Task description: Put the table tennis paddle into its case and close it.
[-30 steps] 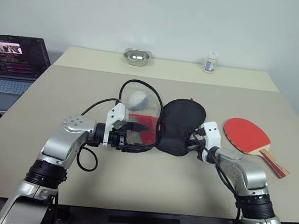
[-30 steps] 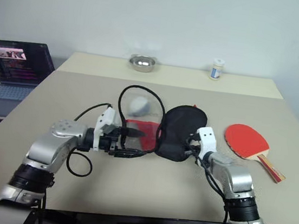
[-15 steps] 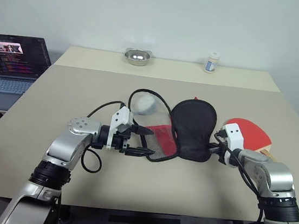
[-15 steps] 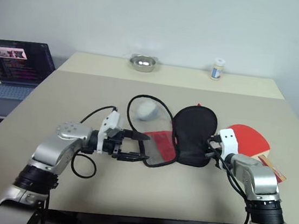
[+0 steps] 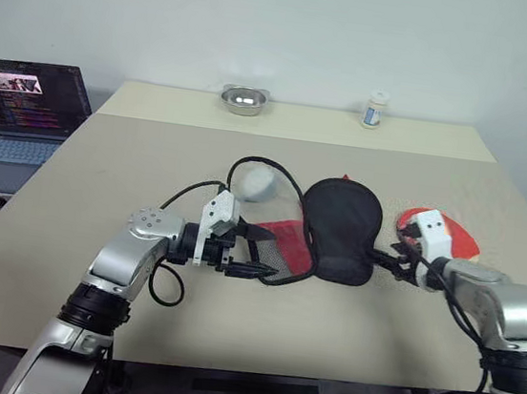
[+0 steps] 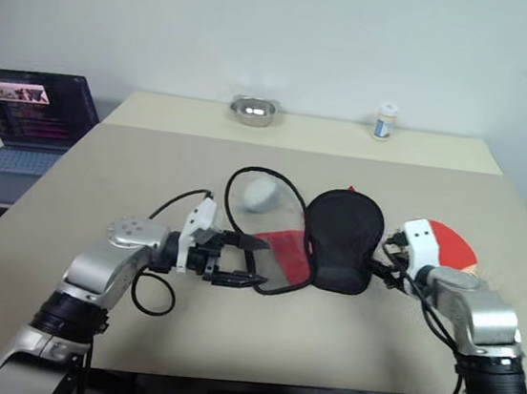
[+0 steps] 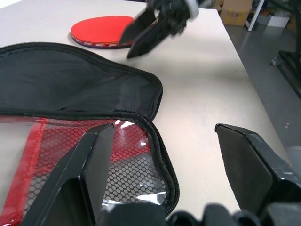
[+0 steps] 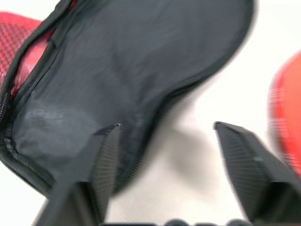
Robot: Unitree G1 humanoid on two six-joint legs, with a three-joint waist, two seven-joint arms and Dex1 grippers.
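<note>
Case (image 5: 321, 238) lies unzipped and spread open at frame centre: black half (image 5: 340, 228) flat to the right, red mesh half (image 5: 281, 247) to the left, zip edge looping up around a small white ball (image 5: 255, 185).

Table tennis paddle (image 5: 451, 234) rests on the table (image 5: 70, 202) at centre right, just beyond the case and partly hidden by the right arm. It is not in the case.

Left gripper (image 5: 255, 251): fingers spread wide, straddling the edge of the mesh half in the left wrist view, not pinching it.

Right gripper (image 5: 395, 263): fingers wide apart, holding nothing, between black half and paddle.

Progress judged: case opened; paddle pickup, insertion and zip closing all remain.
</note>
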